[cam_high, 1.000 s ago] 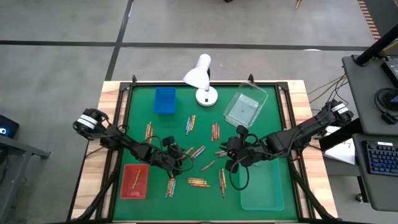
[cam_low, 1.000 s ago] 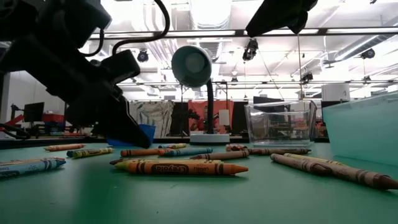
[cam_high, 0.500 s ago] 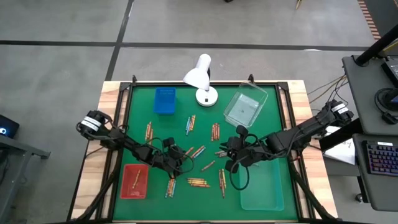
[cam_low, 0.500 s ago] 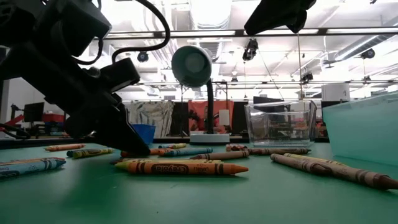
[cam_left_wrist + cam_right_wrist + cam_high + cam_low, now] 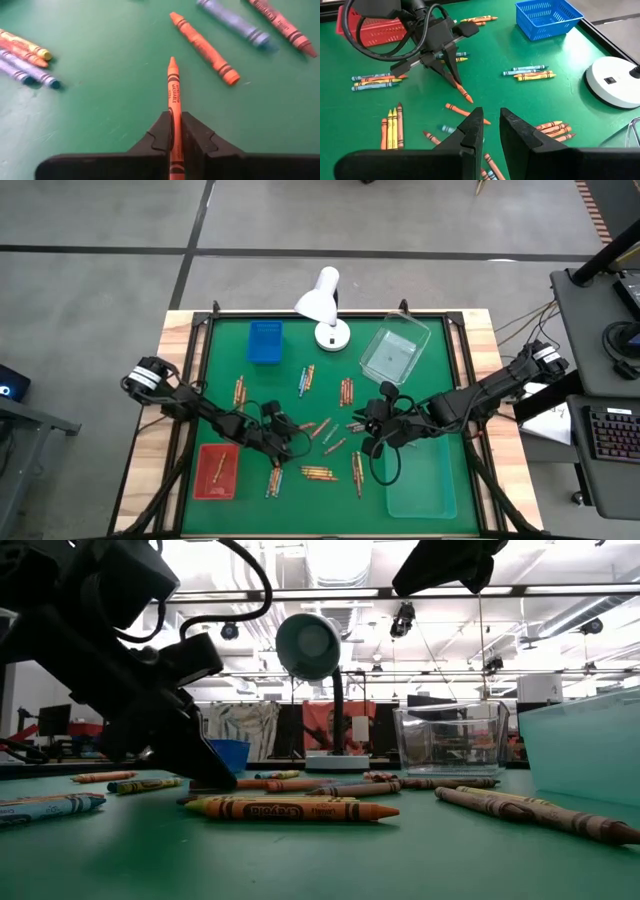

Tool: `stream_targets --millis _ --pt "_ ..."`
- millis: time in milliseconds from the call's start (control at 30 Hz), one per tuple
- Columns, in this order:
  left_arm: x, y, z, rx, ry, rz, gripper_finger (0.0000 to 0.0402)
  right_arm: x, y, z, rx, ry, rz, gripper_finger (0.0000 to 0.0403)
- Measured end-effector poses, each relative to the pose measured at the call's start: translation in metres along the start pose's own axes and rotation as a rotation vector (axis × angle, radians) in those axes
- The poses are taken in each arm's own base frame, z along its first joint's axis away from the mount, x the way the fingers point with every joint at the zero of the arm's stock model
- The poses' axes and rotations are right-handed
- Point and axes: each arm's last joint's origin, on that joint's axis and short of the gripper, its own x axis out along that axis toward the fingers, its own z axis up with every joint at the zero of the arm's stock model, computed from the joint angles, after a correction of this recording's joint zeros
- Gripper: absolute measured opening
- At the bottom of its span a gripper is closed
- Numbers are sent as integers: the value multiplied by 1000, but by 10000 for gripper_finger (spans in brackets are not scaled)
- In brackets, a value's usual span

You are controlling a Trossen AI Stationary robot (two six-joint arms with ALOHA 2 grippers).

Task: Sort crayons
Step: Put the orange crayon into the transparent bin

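On the green desk (image 5: 440, 360), loose crayons (image 5: 318, 473) are scattered across the middle and toward the near edge, with a red tray (image 5: 216, 471) set by the near left corner. The left hand (image 5: 291, 439) is lowered to the desk near its centre and is closed on an orange crayon (image 5: 173, 90), whose tip projects forward from between the fingers. The right hand (image 5: 490, 125) is held above the desk right of centre, its fingers slightly parted with nothing between them.
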Motion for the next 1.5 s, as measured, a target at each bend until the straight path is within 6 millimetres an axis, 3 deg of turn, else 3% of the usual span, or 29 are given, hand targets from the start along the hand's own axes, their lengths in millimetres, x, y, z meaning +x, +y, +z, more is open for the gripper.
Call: stream_targets --millis 300,567,833,1067,1300,1500 --pt "-18 6 13 -10 -18 -5 2 0 0 0 0 0 1 54" --pt "-51 21 38 -65 -101 -7 2 0 0 0 10 -1 2 54" --pt "-92 32 73 -3 -362 -49 1 5 2 -4 -33 -46 22 54" --pt "-113 40 95 41 -716 -255 1 15 5 -10 -162 -291 92 54" --pt "-110 37 96 14 -939 -300 1 11 0 -6 -219 -647 141 54" --pt "-95 24 100 -8 -1037 -321 1 10 -7 6 -259 -781 289 54"
